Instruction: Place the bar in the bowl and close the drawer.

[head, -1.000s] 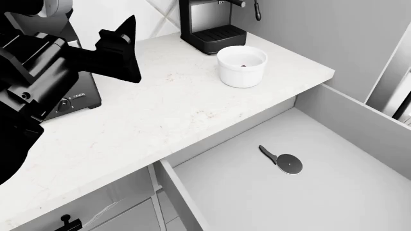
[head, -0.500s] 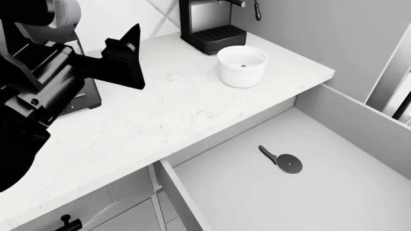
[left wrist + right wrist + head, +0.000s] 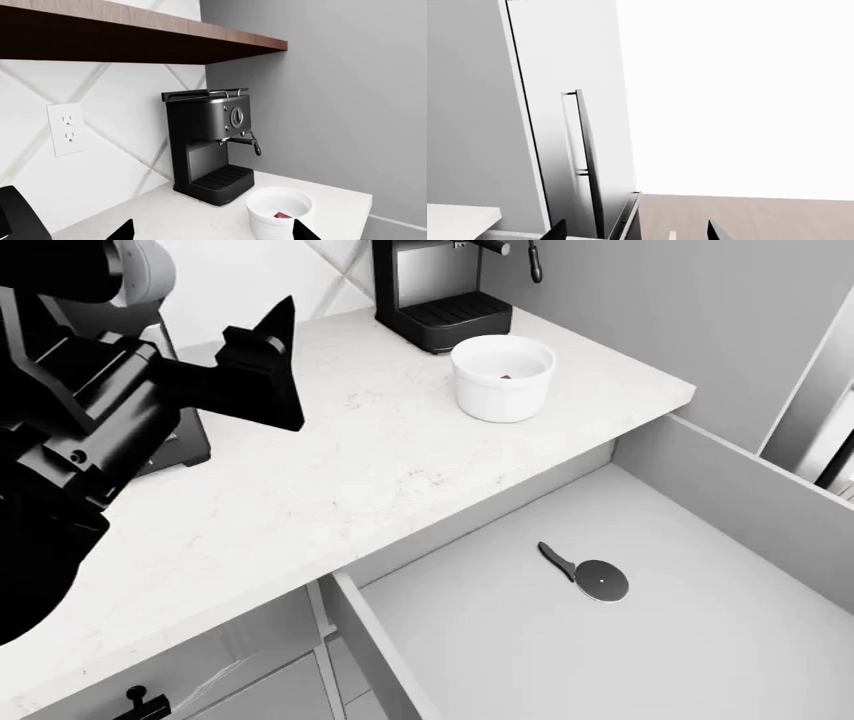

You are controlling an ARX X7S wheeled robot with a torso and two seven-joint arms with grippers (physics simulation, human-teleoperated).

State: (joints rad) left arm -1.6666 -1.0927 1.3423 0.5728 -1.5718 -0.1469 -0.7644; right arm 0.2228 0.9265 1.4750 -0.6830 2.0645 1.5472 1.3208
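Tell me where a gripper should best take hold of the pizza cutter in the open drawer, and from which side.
Probably by the black handle, coming straight down from above. The pizza cutter lies flat on the drawer floor, so no side gives access underneath. The handle is narrow enough for fingers to close across it, and it points away from the round blade.

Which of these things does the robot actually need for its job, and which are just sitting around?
Part of the job:
- bar, already lying inside the bowl
- bowl on the counter
- drawer, wide open

Just lying about:
- pizza cutter in the drawer
- coffee machine
- toaster
- wall socket
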